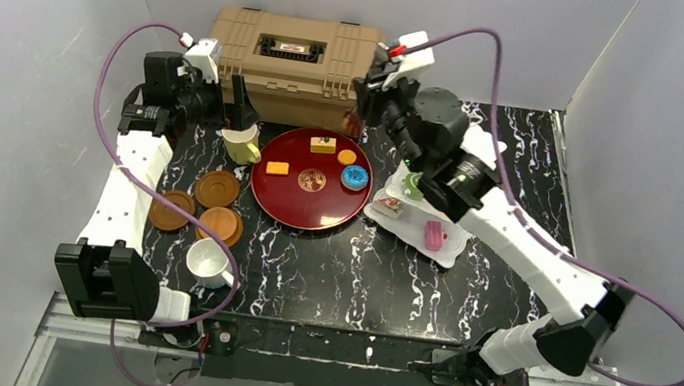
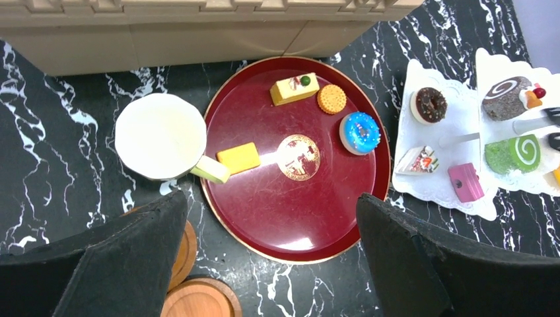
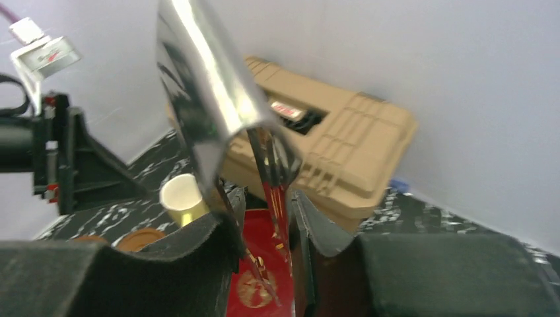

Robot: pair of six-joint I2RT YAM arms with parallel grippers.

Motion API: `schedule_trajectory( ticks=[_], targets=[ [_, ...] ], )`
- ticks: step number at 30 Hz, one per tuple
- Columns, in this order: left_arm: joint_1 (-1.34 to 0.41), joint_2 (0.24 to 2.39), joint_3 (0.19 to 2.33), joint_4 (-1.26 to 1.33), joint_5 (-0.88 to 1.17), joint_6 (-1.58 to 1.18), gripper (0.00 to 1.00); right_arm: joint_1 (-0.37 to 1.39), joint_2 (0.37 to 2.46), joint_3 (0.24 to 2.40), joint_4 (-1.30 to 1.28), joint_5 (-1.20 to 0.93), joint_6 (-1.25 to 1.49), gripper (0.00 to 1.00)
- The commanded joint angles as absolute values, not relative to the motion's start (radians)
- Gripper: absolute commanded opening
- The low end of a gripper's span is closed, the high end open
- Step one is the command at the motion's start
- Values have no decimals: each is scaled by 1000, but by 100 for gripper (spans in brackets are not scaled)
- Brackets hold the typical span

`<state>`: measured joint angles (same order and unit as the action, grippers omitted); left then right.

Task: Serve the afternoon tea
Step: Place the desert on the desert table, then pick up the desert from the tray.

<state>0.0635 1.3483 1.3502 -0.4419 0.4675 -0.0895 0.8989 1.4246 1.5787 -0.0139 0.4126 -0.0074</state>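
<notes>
Closest to the right wrist lens, the right gripper (image 3: 265, 206) has its two black fingers closed on a pair of shiny metal tongs (image 3: 205, 99). It holds them clear of the table, with the folded end pointing up and back toward the wrist lens. Beyond them the ribbed tan plastic case (image 3: 330, 145) stands against the back wall.

The left gripper (image 2: 271, 198) hangs with its jaws spread wide and nothing between them, by the far left edge of the big round dark-red tray (image 2: 297, 224). Just left of that tray stands the pale-yellow mug (image 2: 158, 135), upright, its handle reaching over the rim.

On the tray lie a yellow rectangular cake (image 2: 239, 157), a cream slice with red and green topping (image 2: 294, 88), a round orange biscuit (image 2: 331, 98) just beside that slice, and a blue-iced doughnut (image 2: 360, 132).

Just beside the tray on its right is the white scalloped stand (image 2: 462, 92). Its lower tier bears a chocolate doughnut (image 2: 429, 104), a white wedge (image 2: 419, 160) and a pink block (image 2: 465, 181). The tier above bears a brown swirl roll (image 2: 507, 89) and a green swirl roll (image 2: 522, 153).

Three round brown saucers (image 1: 217, 188) lie on the black marbled tabletop (image 1: 347, 275) left of the tray. The white mug (image 1: 207, 262) sits nearer the arm bases.
</notes>
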Motion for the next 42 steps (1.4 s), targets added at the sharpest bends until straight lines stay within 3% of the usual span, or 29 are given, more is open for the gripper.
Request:
schedule_trajectory(
  ticks=[1,19,42],
  targets=[
    [103,1380,1390,-513,464,-84,98,904,1524,1517,188,242,122,39],
    [163,1409,1425,-506,499,-84,99,860,2008,1674,432,-102,225,50],
    [207,1419,1412,-491,552,-94,99,854,2203,1787,454,-71,105,56]
  ],
)
